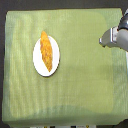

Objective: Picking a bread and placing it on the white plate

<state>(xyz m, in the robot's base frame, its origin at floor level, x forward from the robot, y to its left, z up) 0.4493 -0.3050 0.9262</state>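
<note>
The bread [46, 51], a long golden-orange loaf with tapered ends, lies lengthwise on the white plate [37, 60] in the exterior view's left half. Its upper tip reaches just past the plate's top rim. My gripper [103, 40] is far off at the exterior view's right edge, well apart from the plate and holding nothing that I can see. The fingers are blurred, so their state does not show.
A green cloth [80, 80] covers the table under everything. The grey arm [120, 35] enters from the exterior view's upper right corner. Dark floor borders the cloth at the exterior view's left and top edges.
</note>
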